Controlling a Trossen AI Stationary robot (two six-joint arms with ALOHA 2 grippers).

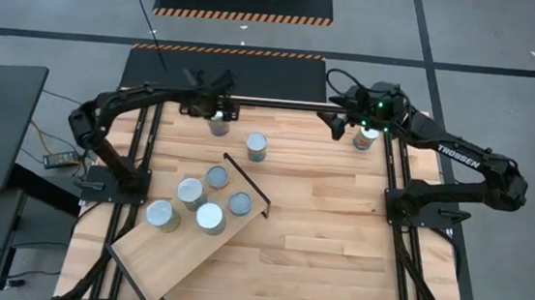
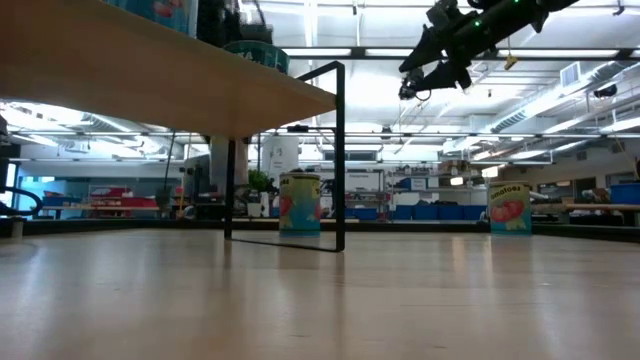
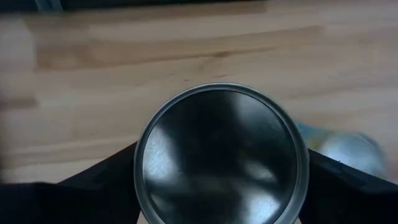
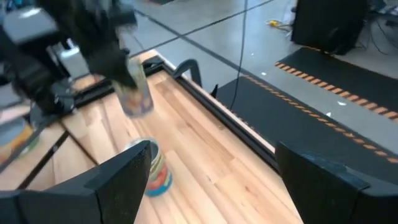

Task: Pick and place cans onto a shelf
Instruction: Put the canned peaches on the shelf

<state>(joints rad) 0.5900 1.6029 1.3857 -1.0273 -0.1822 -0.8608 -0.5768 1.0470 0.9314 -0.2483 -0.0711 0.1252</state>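
left gripper (image 1: 219,117) is at the far edge of the tabletop (image 1: 338,234), left of centre, right over a can (image 1: 219,124). left wrist view shows that can's silver top (image 3: 221,155) filling the frame with a dark finger (image 3: 93,186) on each side. fingers are wide around it; cannot tell if they are actually gripping it or just straddling it. in the right wrist view this can (image 4: 134,93) looks raised off the wood under the left arm, blurred, so not certain.

right gripper (image 1: 347,128) is at the far edge, right of centre, up in the air, fingers spread and holding nothing. a can (image 1: 366,137) stands on the tabletop just beside it, partly hidden under the wrist. low view has the right gripper (image 2: 425,75) high above the tabletop, and that can (image 2: 509,208) standing upright, far back on the right.

another loose can (image 1: 256,147) stands upright on the tabletop between the two grippers, nearer the left one, just beyond the shelf's far end; it shows in the low view (image 2: 300,203) behind the black frame.

shelf (image 1: 181,254) lies diagonally on the left half of the tabletop. five cans are on its far end: one at the far edge (image 1: 217,177), one on the right (image 1: 239,204), one in the middle (image 1: 191,193), one nearer (image 1: 209,219), one on the left (image 1: 163,217). all upright, close together; cannot tell if any touch. the near end of the board is bare.

eight cans seen in all.
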